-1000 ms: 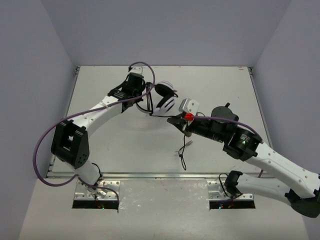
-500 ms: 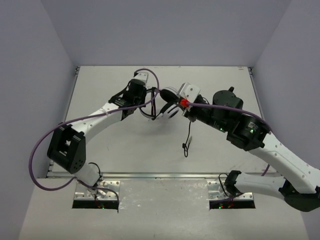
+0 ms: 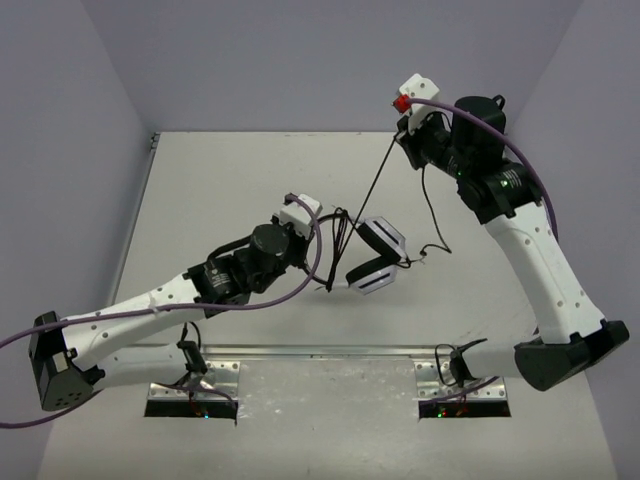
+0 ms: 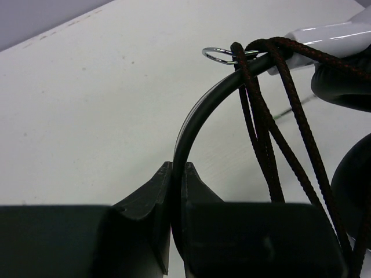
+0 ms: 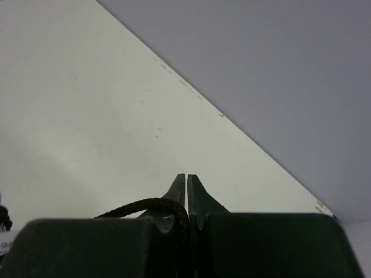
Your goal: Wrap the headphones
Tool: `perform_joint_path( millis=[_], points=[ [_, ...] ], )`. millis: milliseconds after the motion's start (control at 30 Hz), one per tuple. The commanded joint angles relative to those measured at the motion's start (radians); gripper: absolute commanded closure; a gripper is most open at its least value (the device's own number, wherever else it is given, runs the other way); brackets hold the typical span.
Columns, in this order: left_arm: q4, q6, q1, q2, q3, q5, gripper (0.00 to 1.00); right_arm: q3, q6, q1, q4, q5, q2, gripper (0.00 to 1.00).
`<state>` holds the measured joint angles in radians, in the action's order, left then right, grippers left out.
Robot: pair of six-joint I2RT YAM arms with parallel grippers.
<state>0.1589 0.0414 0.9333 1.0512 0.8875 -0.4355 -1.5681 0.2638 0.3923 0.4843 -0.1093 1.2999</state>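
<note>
Headphones [image 3: 384, 238] sit over the near-centre of the table [image 3: 220, 190], just right of the left gripper [image 4: 178, 169], which reaches in from the near-left, well above the table. Wrist view of that gripper: both fingers clenched on the thin black headband [image 4: 188, 128], the band rising out of the gap between them and arching up and to the right. Braided black cord [image 5: 153, 202] is looped several times around the headband near its top, beside a small metal ring [image 4: 215, 55]; the strands then fan downward to the right. White shell of one ear cup [image 4: 330, 33] shows at the upper right edge, with a black pad below it. Overhead view: the two ear cups lie one above the other, white faces with black rims; contact with the table surface cannot be told. Right gripper [image 5: 186, 178] is held high at the far right, well apart from the cups, near the back wall [image 3: 330, 60]. Its fingers are pressed together with the cord pinched between them, the cord curving off to the left. From there one length of cord runs taut and straight down to the headband; another length hangs slack and curls just right of the cups.
</note>
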Motion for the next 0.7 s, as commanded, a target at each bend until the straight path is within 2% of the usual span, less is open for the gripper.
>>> perform_joint_path(
  millis=[0,133,300,533,667],
  points=[
    [0.120,-0.035,0.093,0.009,0.054,0.003,1.00,-0.116,-0.026,-0.058,-0.093,-0.042,0.038,0.99],
    [0.158,-0.032,0.139,-0.013,0.083,0.009,0.99,-0.109,-0.051,-0.081,-0.121,-0.078,0.081,0.99],
    [0.215,-0.057,0.147,0.004,0.146,0.000,0.99,-0.061,-0.101,-0.081,-0.177,-0.147,0.084,0.99],
    [0.231,-0.110,0.170,-0.048,0.224,0.072,1.00,-0.026,-0.113,-0.086,-0.194,-0.179,0.134,0.99],
    [0.191,-0.126,0.176,-0.115,0.243,0.132,1.00,0.078,-0.153,-0.096,-0.251,-0.211,0.134,0.99]
  ],
)
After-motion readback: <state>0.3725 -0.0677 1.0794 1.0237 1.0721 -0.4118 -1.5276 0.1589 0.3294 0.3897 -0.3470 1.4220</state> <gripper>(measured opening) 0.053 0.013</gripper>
